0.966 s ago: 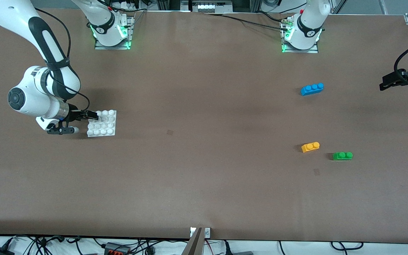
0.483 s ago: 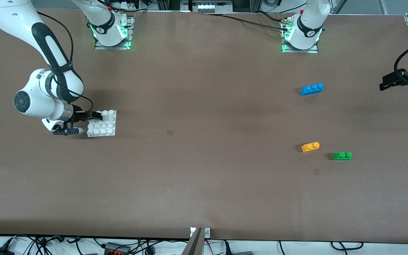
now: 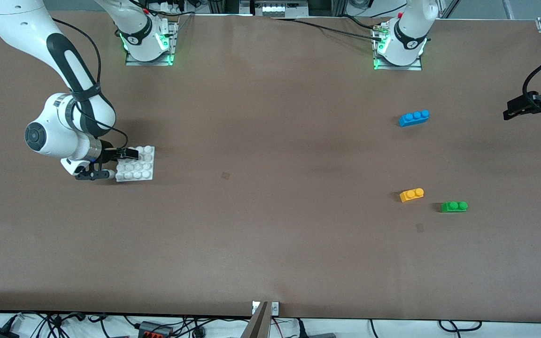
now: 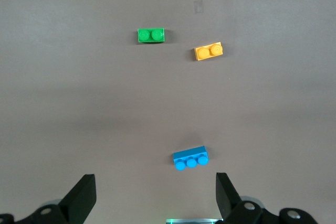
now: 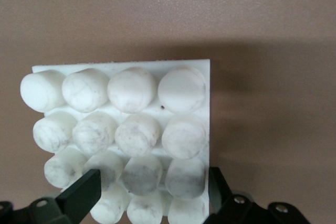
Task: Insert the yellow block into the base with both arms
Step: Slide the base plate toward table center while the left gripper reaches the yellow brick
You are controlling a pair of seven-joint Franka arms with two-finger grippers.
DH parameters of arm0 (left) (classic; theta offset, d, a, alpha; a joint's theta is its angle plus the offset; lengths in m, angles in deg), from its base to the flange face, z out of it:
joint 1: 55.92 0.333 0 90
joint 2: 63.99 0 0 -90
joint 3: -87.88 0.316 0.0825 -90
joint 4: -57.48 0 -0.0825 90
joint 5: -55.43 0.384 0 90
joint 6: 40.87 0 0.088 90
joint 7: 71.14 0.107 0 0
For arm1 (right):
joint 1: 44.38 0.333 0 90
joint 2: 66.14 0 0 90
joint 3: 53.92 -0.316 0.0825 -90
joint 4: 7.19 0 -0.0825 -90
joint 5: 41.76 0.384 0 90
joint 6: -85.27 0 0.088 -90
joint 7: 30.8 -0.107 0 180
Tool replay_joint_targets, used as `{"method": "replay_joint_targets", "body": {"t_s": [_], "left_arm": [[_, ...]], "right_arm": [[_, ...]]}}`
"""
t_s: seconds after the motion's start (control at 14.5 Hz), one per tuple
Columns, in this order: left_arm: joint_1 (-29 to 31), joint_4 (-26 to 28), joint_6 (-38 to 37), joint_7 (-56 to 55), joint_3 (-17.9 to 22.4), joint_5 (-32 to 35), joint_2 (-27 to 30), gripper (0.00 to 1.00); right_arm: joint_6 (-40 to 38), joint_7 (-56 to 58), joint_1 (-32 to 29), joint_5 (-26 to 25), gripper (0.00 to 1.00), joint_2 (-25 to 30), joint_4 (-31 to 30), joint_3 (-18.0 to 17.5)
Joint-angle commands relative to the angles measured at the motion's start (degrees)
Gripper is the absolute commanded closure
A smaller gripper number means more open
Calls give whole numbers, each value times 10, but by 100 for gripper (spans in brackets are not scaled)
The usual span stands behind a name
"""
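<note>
The yellow block [image 3: 412, 195] lies on the surface [image 3: 270, 234] beside a green brick [image 3: 454, 206], toward the left arm's end. It looks light, stiff and slick; I'd pinch its long sides. The right claw [image 3: 110, 164] straddles the base [image 3: 140, 164], jaws apart, gripping nothing. The left claw [image 4: 155, 195] waits wide open, mostly cut off in the front view.

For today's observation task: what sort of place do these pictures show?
Probably a robotics lab: two arms bolted to a brown table, toy bricks such as the yellow block and studded base, cables along its edge.
</note>
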Motion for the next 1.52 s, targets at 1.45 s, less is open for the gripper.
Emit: {"method": "replay_joint_targets", "body": {"t_s": [1.45], "left_arm": [[-25, 93, 257, -19, -7, -69, -158, 0]], "right_arm": [[14, -204, 248, 15, 47, -66, 88, -5]]}}
